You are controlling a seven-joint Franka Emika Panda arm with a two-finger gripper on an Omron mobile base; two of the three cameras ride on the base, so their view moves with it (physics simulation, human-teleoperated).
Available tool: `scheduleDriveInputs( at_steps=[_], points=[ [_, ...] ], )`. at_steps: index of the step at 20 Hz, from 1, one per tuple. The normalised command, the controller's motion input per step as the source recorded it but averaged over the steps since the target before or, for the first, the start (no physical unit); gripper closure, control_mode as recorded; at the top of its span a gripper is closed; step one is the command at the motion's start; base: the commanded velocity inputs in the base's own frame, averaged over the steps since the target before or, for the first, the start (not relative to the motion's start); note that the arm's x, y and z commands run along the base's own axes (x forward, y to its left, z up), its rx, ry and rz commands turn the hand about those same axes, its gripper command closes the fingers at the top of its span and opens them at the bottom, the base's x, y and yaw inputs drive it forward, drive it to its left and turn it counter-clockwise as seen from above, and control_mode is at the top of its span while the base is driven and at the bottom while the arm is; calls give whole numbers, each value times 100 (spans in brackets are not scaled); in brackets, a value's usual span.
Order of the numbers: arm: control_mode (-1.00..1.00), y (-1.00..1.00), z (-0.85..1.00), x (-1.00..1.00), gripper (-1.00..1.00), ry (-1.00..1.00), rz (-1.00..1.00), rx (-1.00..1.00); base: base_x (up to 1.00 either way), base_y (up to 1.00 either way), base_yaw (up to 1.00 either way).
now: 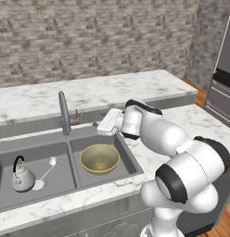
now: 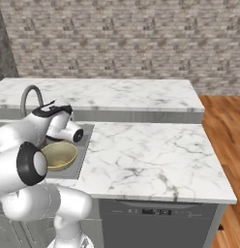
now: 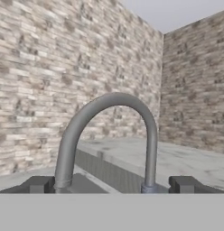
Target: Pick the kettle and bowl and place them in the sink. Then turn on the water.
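Gripper (image 3: 112, 184) jaws stand spread wide and hold nothing; the dark fingertips (image 3: 39, 184) flank the base of the curved grey faucet (image 3: 109, 135), which rises directly ahead in the hand view. Sink (image 1: 135, 162): the kettle (image 1: 22, 176) sits upright in the left basin, beside a white ladle (image 1: 47, 169). The bowl (image 1: 99, 158) rests upright in the right basin. Marble counter (image 2: 151, 155) surrounds the sink.
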Motion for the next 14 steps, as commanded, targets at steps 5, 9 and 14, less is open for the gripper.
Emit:
scheduleDriveInputs(
  at_steps=[5, 9, 14],
  points=[
    [-100, 18, 0, 21, -100, 0, -6, 0, 0, 0, 0],
    [-100, 20, 0, 18, -100, 0, -8, 0, 0, 0, 0],
    [-100, 13, 0, 12, -100, 0, -10, 0, 0, 0, 0]
  ],
)
